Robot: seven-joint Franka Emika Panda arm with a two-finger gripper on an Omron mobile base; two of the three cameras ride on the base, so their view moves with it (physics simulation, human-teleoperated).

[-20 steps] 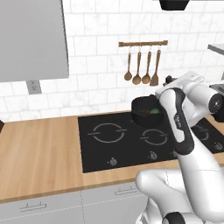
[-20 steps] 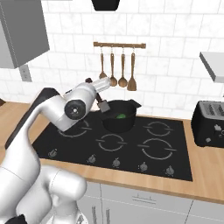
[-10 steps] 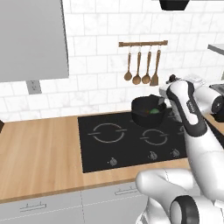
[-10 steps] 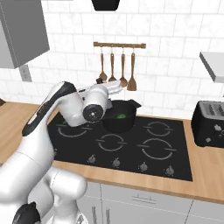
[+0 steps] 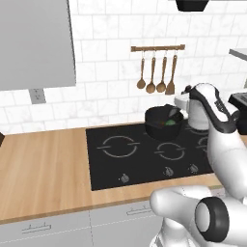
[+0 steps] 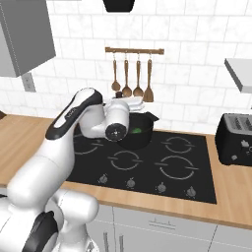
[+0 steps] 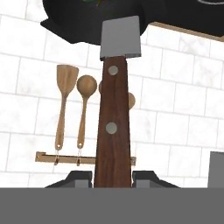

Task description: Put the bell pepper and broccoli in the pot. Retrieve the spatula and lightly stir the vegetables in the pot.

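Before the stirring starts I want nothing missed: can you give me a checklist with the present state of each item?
1. Spatula held in the gripper: ok, the wooden handle runs up between the shut fingers.
2. Grey blade pointing at the pot: ok, in the hand view its tip meets the black rim.
3. Broccoli in the pot: ok, green shows inside.
4. Bell pepper in the pot: cannot tell for sure; just a small reddish speck near the rim.
5. Pot seated on the rear burner of the cooktop: ok.
6. Blade touching the vegetables: cannot tell.
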